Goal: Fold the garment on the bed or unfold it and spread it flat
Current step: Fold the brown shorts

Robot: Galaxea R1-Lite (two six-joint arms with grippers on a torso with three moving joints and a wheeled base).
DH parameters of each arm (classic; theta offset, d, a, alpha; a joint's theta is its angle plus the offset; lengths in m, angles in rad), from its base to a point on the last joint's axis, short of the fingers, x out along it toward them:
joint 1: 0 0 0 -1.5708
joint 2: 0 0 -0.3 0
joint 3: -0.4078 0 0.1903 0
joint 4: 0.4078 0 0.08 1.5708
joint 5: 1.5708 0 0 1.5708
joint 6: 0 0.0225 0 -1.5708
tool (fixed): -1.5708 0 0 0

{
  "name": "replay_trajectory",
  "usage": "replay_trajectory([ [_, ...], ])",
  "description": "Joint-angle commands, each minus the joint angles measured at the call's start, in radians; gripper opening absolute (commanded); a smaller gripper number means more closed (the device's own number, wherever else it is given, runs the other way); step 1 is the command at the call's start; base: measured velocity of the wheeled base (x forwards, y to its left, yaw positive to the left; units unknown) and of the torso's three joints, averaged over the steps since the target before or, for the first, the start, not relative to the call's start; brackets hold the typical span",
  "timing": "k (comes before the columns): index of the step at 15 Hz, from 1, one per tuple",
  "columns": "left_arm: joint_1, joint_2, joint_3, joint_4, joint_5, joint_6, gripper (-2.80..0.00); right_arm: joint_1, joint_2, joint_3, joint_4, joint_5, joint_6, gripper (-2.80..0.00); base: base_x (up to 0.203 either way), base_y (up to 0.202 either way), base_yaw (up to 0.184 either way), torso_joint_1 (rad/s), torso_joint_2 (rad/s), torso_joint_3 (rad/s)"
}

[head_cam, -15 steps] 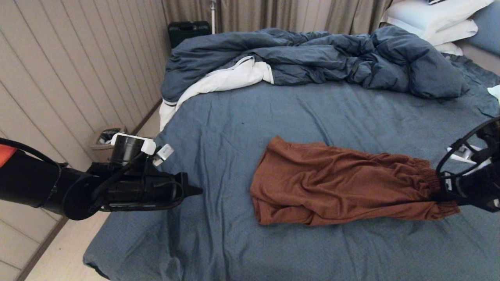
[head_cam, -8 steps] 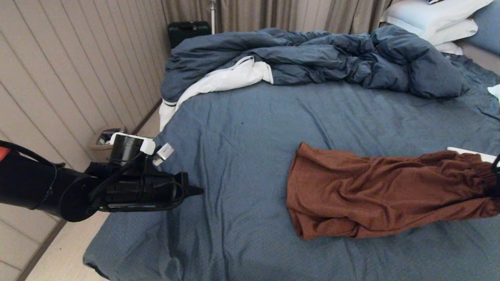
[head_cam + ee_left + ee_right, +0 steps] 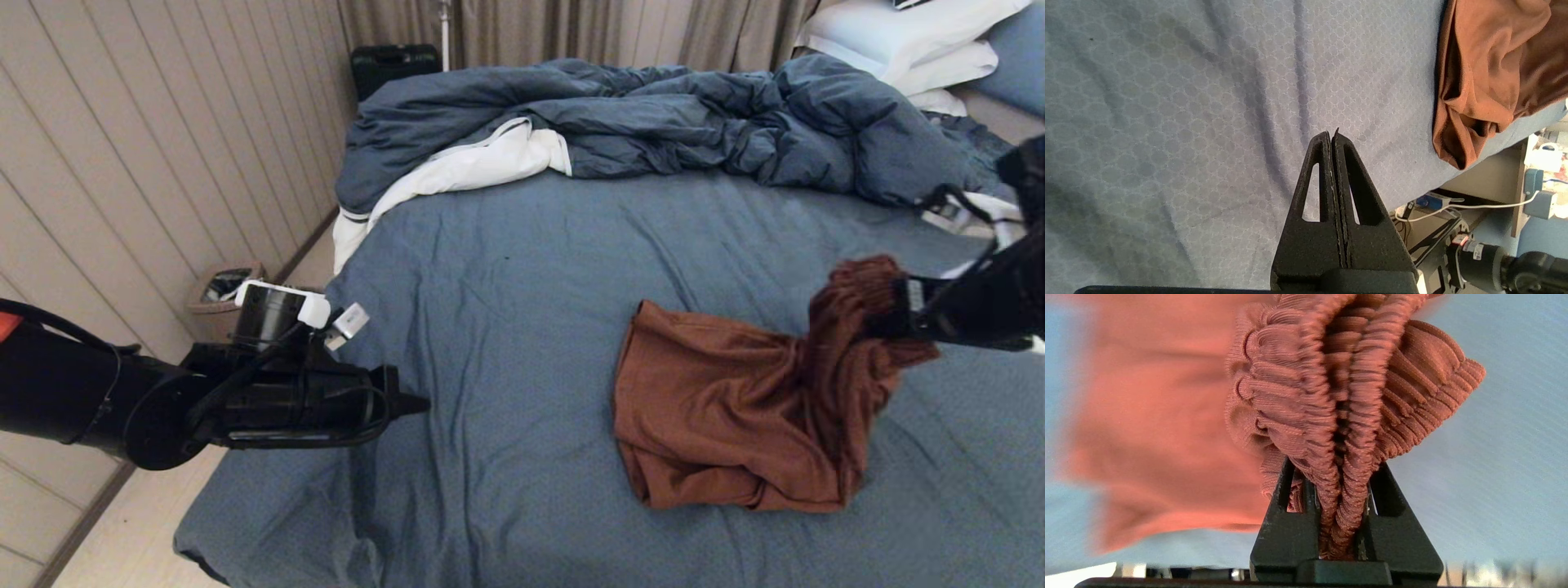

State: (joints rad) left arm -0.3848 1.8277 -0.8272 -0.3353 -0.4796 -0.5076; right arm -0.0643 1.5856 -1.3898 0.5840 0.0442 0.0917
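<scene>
Rust-brown shorts (image 3: 735, 416) hang from the right claw (image 3: 898, 314), which is clamped on their gathered elastic waistband (image 3: 1347, 396); in the right wrist view the ribbed band is bunched into thick folds and pinched between the two black fingers (image 3: 1286, 522), with more of it bulging out past the fingertips. Below that claw and away toward the robot's left, the cloth drops in a twisted drape and then spreads fairly flat, with some wrinkles, on the slate-blue sheet of the bed (image 3: 506, 269), so the waistband end is raised while the leg end lies on the sheet. The leg hem is the part farthest from the right claw and nearest to the left one. The left claw (image 3: 412, 402) hovers low over the sheet near the bed's left edge, well apart from the shorts, its tip pointing toward them; the left wrist view shows its two fingers (image 3: 1316, 171) pressed flat together with nothing between them, bare wrinkled sheet under and around the tip, and the brown cloth beyond it at the side. Far beyond both claws, a rumpled dark blue duvet (image 3: 653, 122) with white lining lies across the bed, and white pillows (image 3: 906, 37) sit at the corner past the right claw.
</scene>
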Motion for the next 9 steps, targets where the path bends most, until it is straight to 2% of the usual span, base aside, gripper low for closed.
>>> replay_trajectory([
  [1, 0.000, 0.004, 0.000, -0.002, -0.002, -0.003, -2.80, 0.262, 0.110, -0.084, 0.003, -0.082, 0.062, -2.80, 0.000, 0.000, 0.000, 0.000, 0.00, 0.000],
  [2, -0.002, 0.004, -0.001, -0.002, -0.002, -0.003, -2.80, 0.360, 0.190, -0.134, 0.004, -0.118, 0.103, -2.80, 0.000, 0.000, 0.000, 0.000, 0.00, 0.000],
  [3, 0.000, 0.007, -0.001, -0.002, -0.002, -0.002, -2.80, 0.426, 0.263, -0.176, 0.004, -0.144, 0.140, -2.80, 0.000, 0.000, 0.000, 0.000, 0.00, 0.000],
  [5, 0.000, 0.010, -0.001, -0.002, -0.001, 0.001, -2.80, 0.515, 0.368, -0.237, 0.005, -0.197, 0.192, -2.80, 0.000, 0.000, 0.000, 0.000, 0.00, 0.000],
  [9, 0.000, 0.025, -0.003, -0.002, -0.001, 0.004, -2.80, 0.529, 0.518, -0.312, 0.004, -0.232, 0.199, -2.80, 0.000, 0.000, 0.000, 0.000, 0.00, 0.000],
])
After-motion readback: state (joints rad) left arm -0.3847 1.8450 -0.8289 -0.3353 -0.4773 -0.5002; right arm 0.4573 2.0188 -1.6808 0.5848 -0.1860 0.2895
